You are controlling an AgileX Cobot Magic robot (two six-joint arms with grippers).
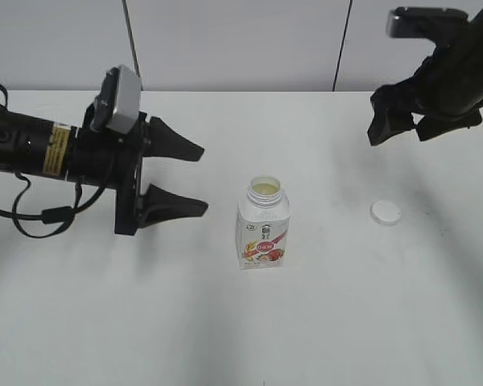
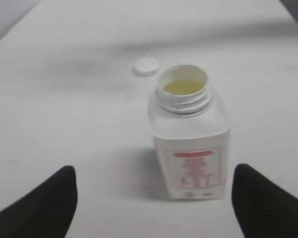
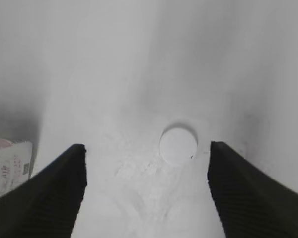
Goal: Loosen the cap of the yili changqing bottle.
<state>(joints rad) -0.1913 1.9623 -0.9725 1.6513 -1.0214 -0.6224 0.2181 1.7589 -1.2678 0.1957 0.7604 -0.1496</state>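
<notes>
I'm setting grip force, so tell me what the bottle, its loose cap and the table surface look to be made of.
The small squarish white bottle with the red fruit label: likely matte, slightly translucent plastic, with moulded neck threads and a printed label.
The small round white cap lying on the table: probably smooth plastic, with a faint sheen.
The white table surface: seemingly a matte laminate with light scuffs; the material is uncertain.

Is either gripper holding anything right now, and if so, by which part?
Nothing is held. The left gripper is open beside the bottle; the right gripper is open above the cap, which lies on the table.
</notes>
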